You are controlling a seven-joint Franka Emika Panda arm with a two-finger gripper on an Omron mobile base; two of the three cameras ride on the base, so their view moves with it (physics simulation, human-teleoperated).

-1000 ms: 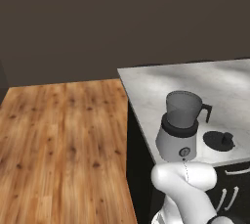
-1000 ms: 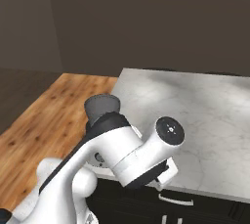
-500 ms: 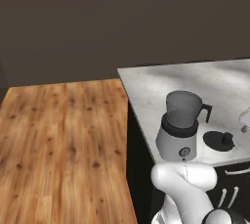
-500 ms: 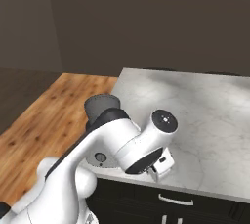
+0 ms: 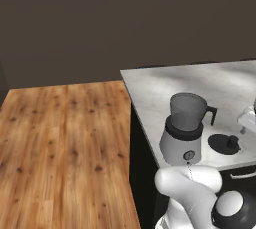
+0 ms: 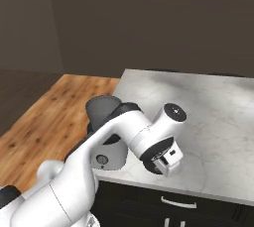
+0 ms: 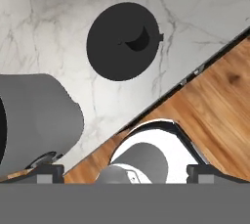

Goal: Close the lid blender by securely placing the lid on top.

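The blender [image 5: 184, 129] stands near the marble counter's front edge, a silver base with a black collar and an open, translucent grey jar; my arm hides part of it [image 6: 102, 110]. The lid [image 5: 223, 144], a flat black disc with a small knob, lies flat on the counter just right of the blender. In the hand view the lid [image 7: 124, 40] sits ahead of my gripper [image 7: 125, 172], and the blender [image 7: 34, 115] is at the left. The gripper is open, its fingertips [image 7: 47, 172] wide apart with nothing between them, hovering above the lid and clear of it.
The counter's front edge [image 7: 195, 69] runs close beside the lid, with wooden floor [image 5: 65, 143] below and to the left. Dark cabinet fronts with a handle [image 6: 173, 202] sit under the counter. Bare marble [image 6: 218, 107] stretches behind and to the right.
My wrist has turned and my hand has come into the right edge of the left base view, closer above the lid. The blender and lid have not moved.
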